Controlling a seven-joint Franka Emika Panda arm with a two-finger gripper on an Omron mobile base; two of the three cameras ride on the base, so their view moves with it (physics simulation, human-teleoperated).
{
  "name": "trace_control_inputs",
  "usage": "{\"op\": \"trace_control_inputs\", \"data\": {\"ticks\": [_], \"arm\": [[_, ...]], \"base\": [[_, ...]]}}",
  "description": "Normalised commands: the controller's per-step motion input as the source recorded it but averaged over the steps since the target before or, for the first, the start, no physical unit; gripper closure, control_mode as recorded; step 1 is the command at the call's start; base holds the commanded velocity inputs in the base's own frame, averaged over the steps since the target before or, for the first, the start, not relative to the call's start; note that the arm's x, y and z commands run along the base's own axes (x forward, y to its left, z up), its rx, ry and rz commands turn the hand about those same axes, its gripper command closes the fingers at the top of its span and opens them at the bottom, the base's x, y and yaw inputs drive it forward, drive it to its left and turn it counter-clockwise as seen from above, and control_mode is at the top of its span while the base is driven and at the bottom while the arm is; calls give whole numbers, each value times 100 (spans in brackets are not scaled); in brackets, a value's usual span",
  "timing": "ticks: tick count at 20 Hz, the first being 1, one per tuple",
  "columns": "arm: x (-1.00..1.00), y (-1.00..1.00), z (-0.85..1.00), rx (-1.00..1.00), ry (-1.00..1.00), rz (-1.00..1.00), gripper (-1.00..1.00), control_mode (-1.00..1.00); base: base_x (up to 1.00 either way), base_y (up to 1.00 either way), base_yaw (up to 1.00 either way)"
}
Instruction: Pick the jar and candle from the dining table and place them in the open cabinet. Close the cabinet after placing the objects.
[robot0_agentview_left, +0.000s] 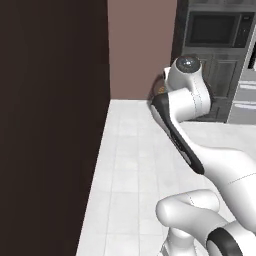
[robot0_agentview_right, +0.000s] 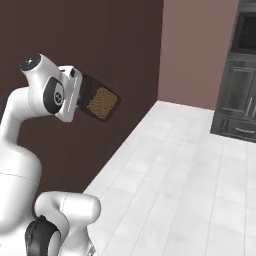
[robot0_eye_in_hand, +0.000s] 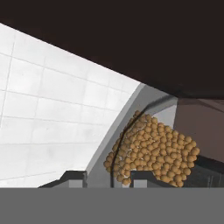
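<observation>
The jar (robot0_agentview_right: 101, 103) is off the ground, carried at the end of the arm and held by the gripper (robot0_eye_in_hand: 107, 175). In the right base view it juts from the white hand toward the right and a little downward, so its long axis lies tilted, closer to level than upright; which end carries the knob cannot be told. Its tan-brown grainy filling has slid to the far, lower part of the glass, and the rest of the jar looks dark against the panel behind it. In the hand view the same grains (robot0_eye_in_hand: 153, 151) sit heaped just above the two dark fingertips (robot0_eye_in_hand: 72, 177), which stand one on each side of the glass wall, clamped on the jar.

In the left base view the jar is almost wholly hidden behind the arm's upper joint; only a thin sliver of brown shows at its left edge (robot0_agentview_left: 161, 90).

Close on the jar's far side stands a tall dark brown panel (robot0_agentview_right: 100, 50); the jar is near it, but whether they touch cannot be told. Below lies a white tiled floor (robot0_agentview_right: 185, 170). Beyond the panel a plain pinkish-brown wall (robot0_agentview_right: 197, 50) closes the room, and to its right stand dark grey cabinets (robot0_agentview_right: 239, 100) with a built-in oven (robot0_agentview_left: 212, 30) above panelled doors. A pale grey appliance front (robot0_agentview_left: 245, 97) sits at the far right of the left base view.
</observation>
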Motion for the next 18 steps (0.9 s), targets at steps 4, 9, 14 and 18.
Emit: {"op": "trace_control_inputs", "data": {"ticks": [4, 9, 14, 18], "arm": [[0, 0, 0, 0, 0, 0, 100, 100], [0, 0, 0, 0, 0, 0, 100, 100], [0, 0, 0, 0, 0, 0, 100, 100], [0, 0, 0, 0, 0, 0, 100, 100]], "base": [[97, 0, -41], [100, 0, -41], [100, 0, -38], [100, 0, -37]]}}
